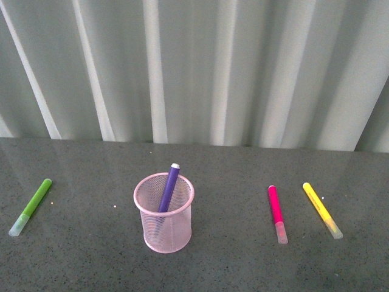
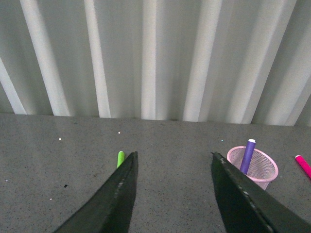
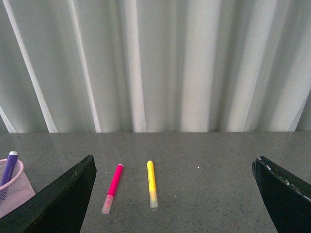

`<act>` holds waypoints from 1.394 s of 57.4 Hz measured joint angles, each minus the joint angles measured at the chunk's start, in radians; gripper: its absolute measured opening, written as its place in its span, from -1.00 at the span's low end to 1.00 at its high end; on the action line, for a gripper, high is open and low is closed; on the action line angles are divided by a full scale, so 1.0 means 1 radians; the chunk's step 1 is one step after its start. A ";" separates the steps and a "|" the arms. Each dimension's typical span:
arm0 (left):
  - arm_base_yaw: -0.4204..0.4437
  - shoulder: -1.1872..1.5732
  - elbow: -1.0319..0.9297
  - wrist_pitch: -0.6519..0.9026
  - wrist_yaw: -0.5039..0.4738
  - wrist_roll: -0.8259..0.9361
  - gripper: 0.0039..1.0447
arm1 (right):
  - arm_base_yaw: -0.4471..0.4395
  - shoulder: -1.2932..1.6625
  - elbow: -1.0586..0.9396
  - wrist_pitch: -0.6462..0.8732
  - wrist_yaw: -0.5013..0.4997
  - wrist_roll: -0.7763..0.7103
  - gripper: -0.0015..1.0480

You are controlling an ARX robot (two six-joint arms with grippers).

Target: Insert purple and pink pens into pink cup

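The pink cup (image 1: 164, 213) stands on the grey table, left of centre. The purple pen (image 1: 169, 188) stands tilted inside it, its tip above the rim. The pink pen (image 1: 276, 210) lies flat on the table to the cup's right. Neither gripper shows in the front view. My left gripper (image 2: 174, 160) is open and empty, with the cup (image 2: 257, 167) and purple pen (image 2: 248, 155) beside its right finger. My right gripper (image 3: 175, 170) is open wide and empty; the pink pen (image 3: 113, 187) lies ahead between its fingers, and the cup (image 3: 12, 189) sits at the frame edge.
A lime-green marker (image 1: 31, 205) lies at the table's left, also seen in the left wrist view (image 2: 120, 158). A yellow marker (image 1: 322, 210) lies right of the pink pen, also in the right wrist view (image 3: 152, 183). A pale pleated curtain (image 1: 194, 67) hangs behind the table.
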State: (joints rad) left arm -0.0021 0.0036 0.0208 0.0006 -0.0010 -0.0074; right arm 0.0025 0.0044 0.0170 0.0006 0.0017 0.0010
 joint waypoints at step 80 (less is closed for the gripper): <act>0.000 0.000 0.000 0.000 0.000 0.003 0.88 | 0.046 1.722 0.794 0.082 -0.049 0.119 0.87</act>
State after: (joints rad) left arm -0.0021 0.0032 0.0208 0.0006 -0.0006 -0.0048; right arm 0.0486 1.7267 0.8108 0.0822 -0.0475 0.1200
